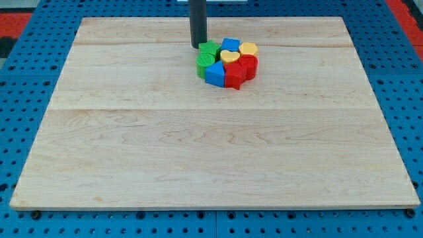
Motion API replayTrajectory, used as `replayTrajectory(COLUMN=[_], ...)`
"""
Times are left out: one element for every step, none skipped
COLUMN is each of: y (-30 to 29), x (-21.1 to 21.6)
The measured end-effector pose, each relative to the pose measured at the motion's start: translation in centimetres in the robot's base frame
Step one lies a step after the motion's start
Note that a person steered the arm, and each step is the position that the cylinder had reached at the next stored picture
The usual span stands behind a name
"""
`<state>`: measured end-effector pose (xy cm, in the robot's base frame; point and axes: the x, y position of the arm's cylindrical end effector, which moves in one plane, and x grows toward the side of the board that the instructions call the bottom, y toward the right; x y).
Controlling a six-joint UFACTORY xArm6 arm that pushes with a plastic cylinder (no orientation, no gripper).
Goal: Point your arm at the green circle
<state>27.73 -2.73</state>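
Note:
My tip (198,45) rests on the board near the view's top centre, just left of a tight cluster of blocks. The rod rises straight out of the view's top. The cluster's upper-left block is a green star-like block (210,49), almost touching my tip. Below it sits the rounder green circle (204,65), a short way below and slightly right of my tip. The cluster also holds a blue block (230,45), a yellow block (249,48), a yellow heart (229,57), a red block (248,65), a blue triangle (215,75) and a red star (234,79).
The wooden board (211,152) lies on a blue pegboard surface (20,99) that surrounds it on all sides. All blocks are packed together at the top centre.

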Motion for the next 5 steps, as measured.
replayTrajectory(y=[-0.2, -3.3, -5.3, -5.3, -4.1], x=[0.0, 0.1, 2.2, 5.9, 7.6])
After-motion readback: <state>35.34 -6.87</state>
